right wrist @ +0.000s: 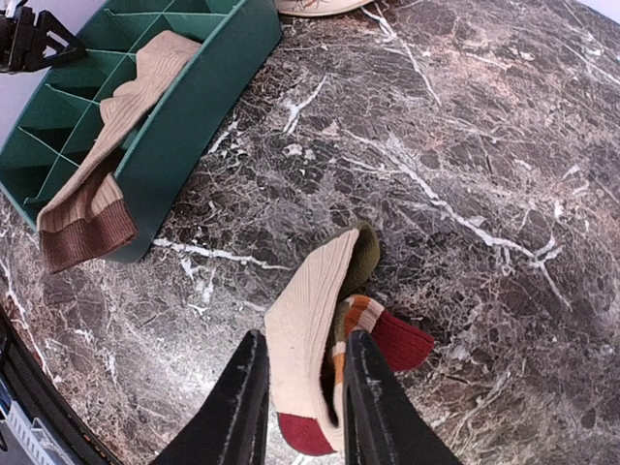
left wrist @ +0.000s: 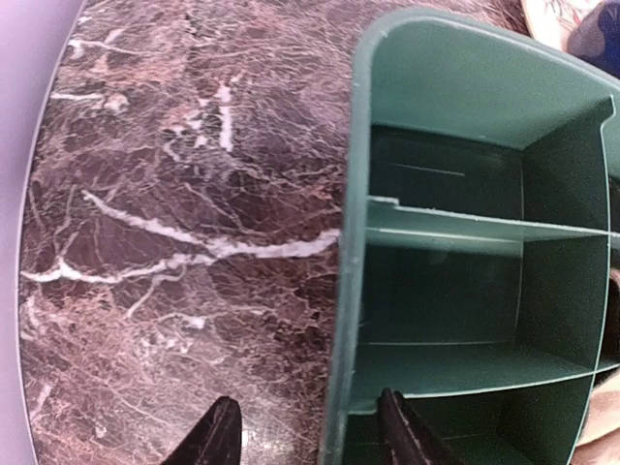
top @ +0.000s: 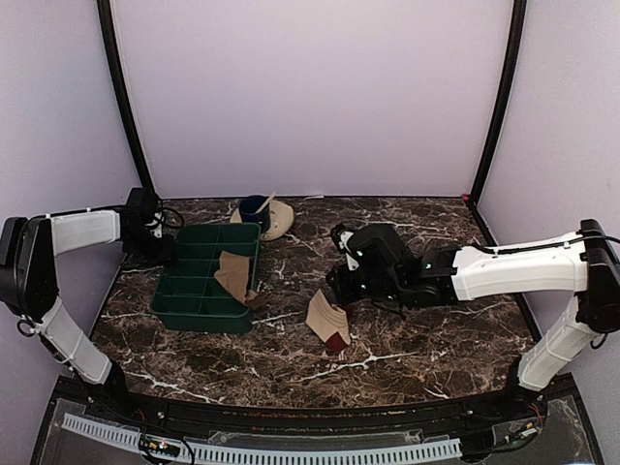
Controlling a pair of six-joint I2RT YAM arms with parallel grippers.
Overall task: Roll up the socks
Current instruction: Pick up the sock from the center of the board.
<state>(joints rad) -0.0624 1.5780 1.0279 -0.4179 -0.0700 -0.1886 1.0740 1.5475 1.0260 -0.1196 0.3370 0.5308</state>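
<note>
Right claw [right wrist: 305,341], narrow, straddles the folded sock [right wrist: 310,291] beside the green tray [right wrist: 194,87], grip unclear; left claw [left wrist: 308,399] gapes; draped sock [right wrist: 116,107] likely next.

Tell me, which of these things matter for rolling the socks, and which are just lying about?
For the job:
- bunched sock on the marble table
- flat sock, draped over the wall of the green divided tray

Just lying about:
- green divided tray
- beige saucer
- blue cup on the saucer

Bare table [top: 281,360] between tray [top: 199,321] and sock [top: 325,315]
</note>
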